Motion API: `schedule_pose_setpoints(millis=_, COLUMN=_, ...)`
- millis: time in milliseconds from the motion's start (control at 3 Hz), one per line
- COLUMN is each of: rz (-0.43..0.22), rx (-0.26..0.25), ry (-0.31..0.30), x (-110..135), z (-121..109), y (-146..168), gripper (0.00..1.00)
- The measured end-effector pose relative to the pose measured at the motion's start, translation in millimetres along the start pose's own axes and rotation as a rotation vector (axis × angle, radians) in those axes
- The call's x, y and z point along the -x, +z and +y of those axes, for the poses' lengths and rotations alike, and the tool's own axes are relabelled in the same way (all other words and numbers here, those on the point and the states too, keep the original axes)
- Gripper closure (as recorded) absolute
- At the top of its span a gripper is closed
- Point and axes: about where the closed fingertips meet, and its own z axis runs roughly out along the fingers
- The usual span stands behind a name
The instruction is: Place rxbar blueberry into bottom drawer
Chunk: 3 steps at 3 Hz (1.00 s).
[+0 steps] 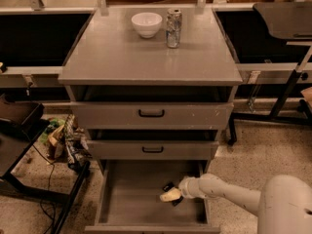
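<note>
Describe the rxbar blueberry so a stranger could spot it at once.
Look into the open bottom drawer of the grey cabinet. Right of its middle, at the gripper, is the rxbar blueberry: small, flat and dark, unlike the white bowl and silver can on top.

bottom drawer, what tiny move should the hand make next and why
Probably a short lift to move away from the bar and leave it there. The hand sits inside the open bottom drawer, over the right part of its floor, with the dark bar right at its tip, so the bar is where it belongs. Whether the bar touches the floor yet, I cannot tell.
</note>
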Motion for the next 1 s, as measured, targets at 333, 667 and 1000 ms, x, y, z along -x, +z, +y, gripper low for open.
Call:
schedule_pose_setpoints(millis=333, rz=0.024, rx=-0.017, ry=-0.058, x=11.5, z=18.2, y=-37.0, gripper=0.0)
schedule_pose_setpoints(millis=667, rz=0.074, rx=-0.071, ry=-0.11, x=36.3, z=34.0, y=-79.5, gripper=0.0)
schedule_pose_setpoints(millis=1000, rz=0.122, rx=-0.148, ry=-0.082, x=59.0, z=44.8, y=-122.3, gripper=0.0)
